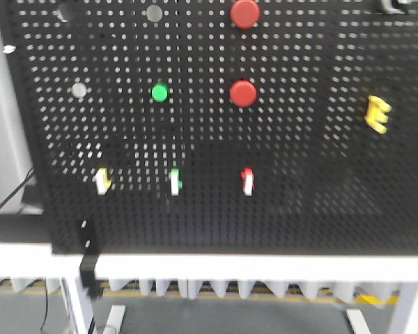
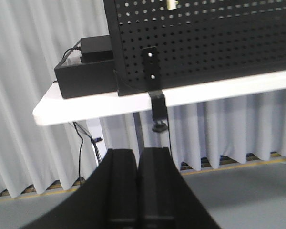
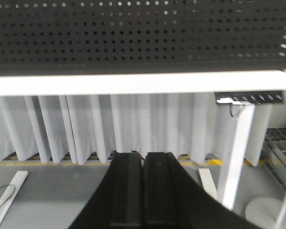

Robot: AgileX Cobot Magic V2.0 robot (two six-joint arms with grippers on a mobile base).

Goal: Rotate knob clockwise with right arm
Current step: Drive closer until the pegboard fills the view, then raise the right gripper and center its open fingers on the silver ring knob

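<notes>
In the front view a black pegboard (image 1: 299, 153) carries a bottom row of three small white-bodied knobs: a yellow one (image 1: 102, 181), a green one (image 1: 175, 182) and a red one (image 1: 247, 181). Neither gripper shows in that view. In the right wrist view my right gripper (image 3: 144, 157) is shut and empty, low in front of the white table edge (image 3: 143, 83), below the pegboard (image 3: 143, 33); no knob shows there. In the left wrist view my left gripper (image 2: 138, 155) is shut and empty, below the table's left corner (image 2: 52, 112).
Above the knobs sit two red push buttons (image 1: 243, 93), a green one (image 1: 159, 92) and grey ones (image 1: 79, 90). A yellow E-shaped piece (image 1: 378, 113) hangs at right. A black box (image 2: 83, 74) stands left of the board. A white table leg (image 3: 236, 152) stands at right.
</notes>
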